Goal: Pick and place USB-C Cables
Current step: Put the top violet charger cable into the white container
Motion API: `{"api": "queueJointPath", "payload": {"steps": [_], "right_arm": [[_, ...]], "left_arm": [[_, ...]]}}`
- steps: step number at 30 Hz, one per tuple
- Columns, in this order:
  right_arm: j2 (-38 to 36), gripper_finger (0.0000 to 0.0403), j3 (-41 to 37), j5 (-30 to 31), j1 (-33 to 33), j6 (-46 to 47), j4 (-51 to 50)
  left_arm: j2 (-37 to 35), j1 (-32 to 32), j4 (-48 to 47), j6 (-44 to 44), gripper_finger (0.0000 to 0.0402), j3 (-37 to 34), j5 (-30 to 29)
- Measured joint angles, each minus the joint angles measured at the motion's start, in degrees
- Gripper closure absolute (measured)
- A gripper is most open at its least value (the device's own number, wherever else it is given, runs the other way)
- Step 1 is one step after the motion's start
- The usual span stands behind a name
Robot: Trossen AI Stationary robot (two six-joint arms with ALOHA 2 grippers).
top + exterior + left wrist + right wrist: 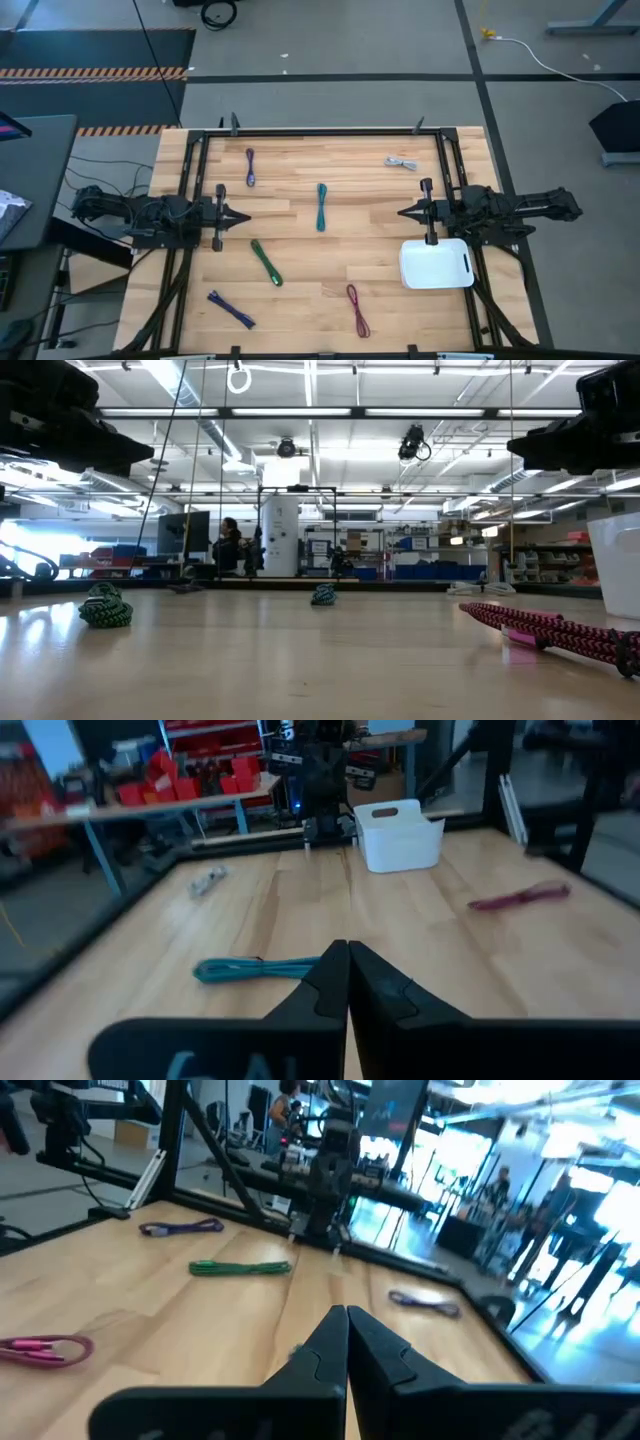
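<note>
USB-C Cables, six, lie scattered: purple (250,167) at eleven o'clock, maroon (358,309) at six. White bin (436,263) at four o'clock looks empty. Left gripper (243,217) and right gripper (403,212) closed, holding nothing.

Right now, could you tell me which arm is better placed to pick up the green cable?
Left, probably: the green cable lies just beside the left gripper, far from the right gripper.
</note>
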Motion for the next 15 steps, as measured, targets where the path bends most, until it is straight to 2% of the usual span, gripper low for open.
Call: {"api": "queueJointPath", "payload": {"steps": [15], "right_arm": [[0.00, 0.0395, 0.00, -1.09, 0.02, 2.63, 8.84]], "left_arm": [[0.00, 0.11, -0.01, 0.02, 0.0392, 0.00, 0.02]]}}
